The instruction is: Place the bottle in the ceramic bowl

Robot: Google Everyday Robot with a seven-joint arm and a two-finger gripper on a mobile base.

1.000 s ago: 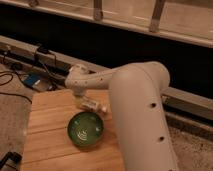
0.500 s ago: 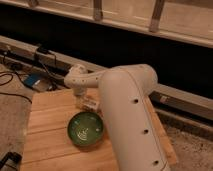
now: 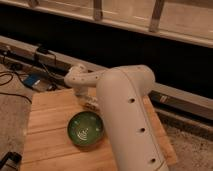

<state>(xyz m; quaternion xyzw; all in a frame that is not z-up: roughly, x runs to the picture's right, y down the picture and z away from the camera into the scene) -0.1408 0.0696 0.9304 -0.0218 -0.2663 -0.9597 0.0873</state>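
Just beyond ceramic bowl [image 3: 73, 131], bottle [image 3: 92, 105] lies on wooden counter [image 3: 47, 131], part hidden by my arm [image 3: 125, 115]. Pincer [image 3: 84, 100] down at bottle, presumably for pickup; spread or pinching, I cannot tell. Bowl empty, close: short carry.

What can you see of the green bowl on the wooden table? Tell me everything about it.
The ceramic bowl is round, dark green and glossy, glazed by the look of it, with pale concentric rings inside. It sits upright and looks empty, near the middle of the wooden slat table. Only the table seems to touch it. The gripper is just beyond its far rim, down at the bottle, apart from the bowl.
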